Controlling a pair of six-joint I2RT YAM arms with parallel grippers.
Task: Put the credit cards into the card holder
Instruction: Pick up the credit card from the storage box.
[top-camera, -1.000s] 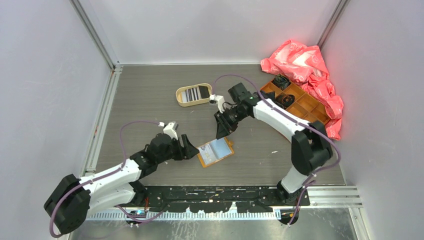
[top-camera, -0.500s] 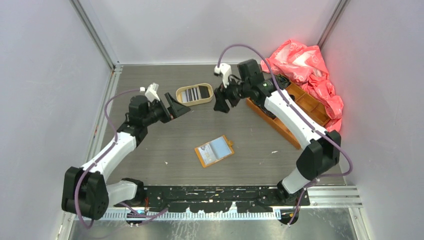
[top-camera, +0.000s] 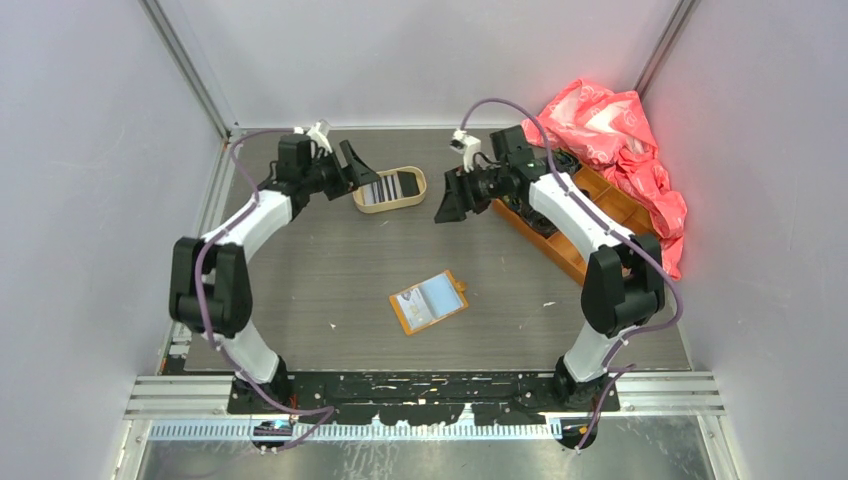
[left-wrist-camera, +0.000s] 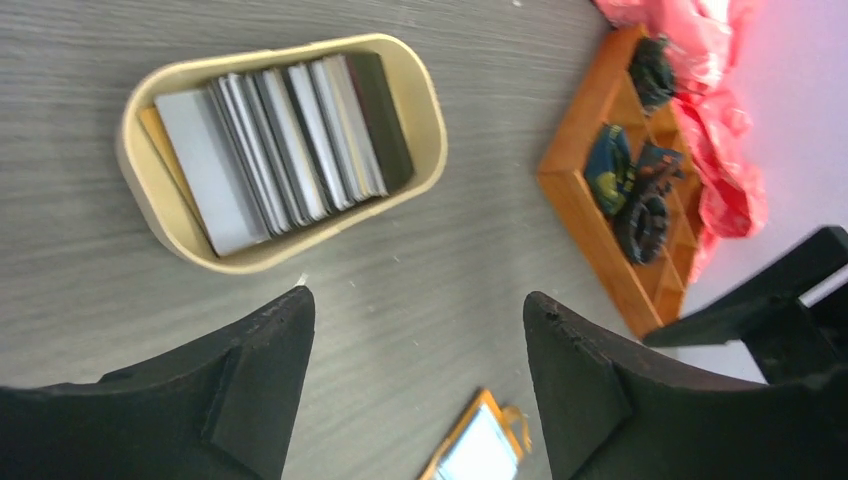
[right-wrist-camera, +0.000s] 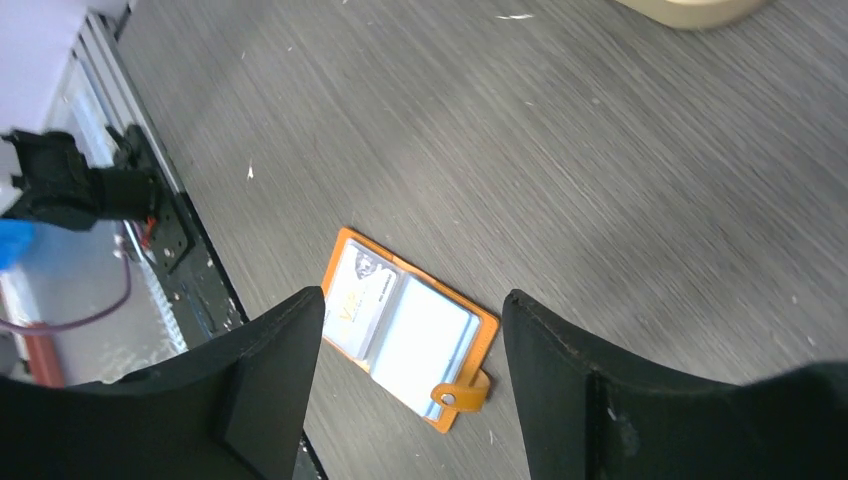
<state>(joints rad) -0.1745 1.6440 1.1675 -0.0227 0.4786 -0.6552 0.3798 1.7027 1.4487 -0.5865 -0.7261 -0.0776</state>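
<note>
Orange-tan, leather-like and rectangular, the card holder (top-camera: 430, 301) lies unfolded and flat on the grey wood-grain bench (top-camera: 300, 260). It is well apart from both tools, on the side toward the arm bases. A small snap tab projects from one short edge. Its clear pockets show two pale cards, one printed and one plain white-blue. The left tool (top-camera: 365, 178) stands with its jaws wide apart and grips nothing; its matte black, wedge-shaped fingers (left-wrist-camera: 250, 370) are held above the bench. Just ahead of the left tool sits an oval tan tray (left-wrist-camera: 425, 120) with a smooth raised rim. The credit cards (left-wrist-camera: 290, 140) in this tray are thin and flat, leaning on one another in an overlapping row: pale grey-white faces, striped ones, and one black card at the end nearer the right tool. The right tool (top-camera: 447, 208) is likewise spread wide and empty, with the tray lying between the two tools. In the right wrist view the card holder appears below the gap between the jaws. On the outer side of the right tool stands a rigid orange compartmented box (top-camera: 612, 208) holding small dark items, with crumpled glossy red plastic (top-camera: 610, 130) beyond it.
</note>
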